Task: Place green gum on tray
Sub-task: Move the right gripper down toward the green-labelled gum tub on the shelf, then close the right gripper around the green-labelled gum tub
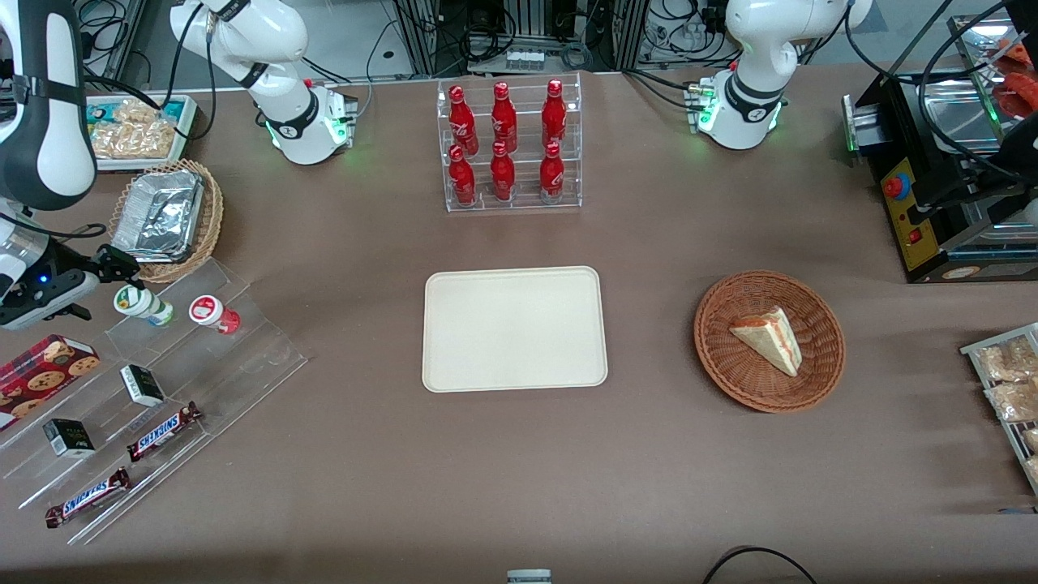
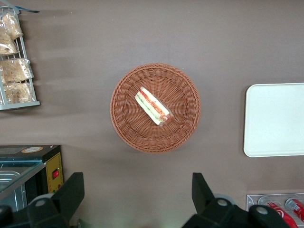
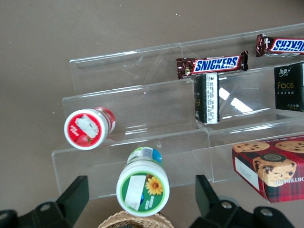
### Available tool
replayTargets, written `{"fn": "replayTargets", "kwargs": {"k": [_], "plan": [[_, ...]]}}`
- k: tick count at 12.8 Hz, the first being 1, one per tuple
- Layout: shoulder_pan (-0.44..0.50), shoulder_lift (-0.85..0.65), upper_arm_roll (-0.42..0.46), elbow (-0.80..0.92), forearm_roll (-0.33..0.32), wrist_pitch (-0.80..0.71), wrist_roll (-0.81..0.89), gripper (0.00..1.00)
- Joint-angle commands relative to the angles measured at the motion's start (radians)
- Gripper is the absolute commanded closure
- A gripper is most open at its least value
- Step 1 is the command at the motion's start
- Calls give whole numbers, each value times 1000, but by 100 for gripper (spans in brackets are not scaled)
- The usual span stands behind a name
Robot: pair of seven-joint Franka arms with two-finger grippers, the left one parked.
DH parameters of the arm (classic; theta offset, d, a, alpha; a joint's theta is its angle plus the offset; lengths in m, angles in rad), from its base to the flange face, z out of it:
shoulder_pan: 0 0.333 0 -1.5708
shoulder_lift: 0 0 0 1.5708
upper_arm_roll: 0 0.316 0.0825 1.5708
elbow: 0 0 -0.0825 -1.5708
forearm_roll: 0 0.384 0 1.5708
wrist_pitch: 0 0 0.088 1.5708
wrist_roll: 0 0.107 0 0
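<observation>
The green gum (image 1: 143, 305) is a small white bottle with a green label, standing on the top step of a clear acrylic stepped shelf (image 1: 243, 357). In the right wrist view its green-marked lid (image 3: 143, 187) faces the camera. My gripper (image 1: 122, 277) hovers well above it, open, with its two black fingers (image 3: 73, 192) spread and not touching it (image 3: 140, 186). The red-labelled bottle (image 1: 212, 313) stands beside it (image 3: 88, 127). The cream tray (image 1: 514, 328) lies flat at the table's middle, and it also shows in the left wrist view (image 2: 275, 118).
A wicker basket holding a foil tray (image 1: 166, 217) sits right by the gripper. The shelf also carries Snickers bars (image 1: 162, 431), small black boxes (image 1: 142, 384) and a cookie box (image 1: 45, 369). A cola bottle rack (image 1: 509, 146) and a sandwich basket (image 1: 769, 341) stand around the tray.
</observation>
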Motion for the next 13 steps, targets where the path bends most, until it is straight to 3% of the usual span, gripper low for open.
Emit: {"fn": "replayTargets", "kwargs": {"k": [1, 11, 12, 13], "plan": [[3, -9, -8, -51, 4, 74, -45, 0], [5, 19, -32, -101, 5, 151, -50, 0], [5, 20, -32, -101, 5, 151, -50, 1], [5, 22, -32, -101, 7, 151, -50, 8]]}}
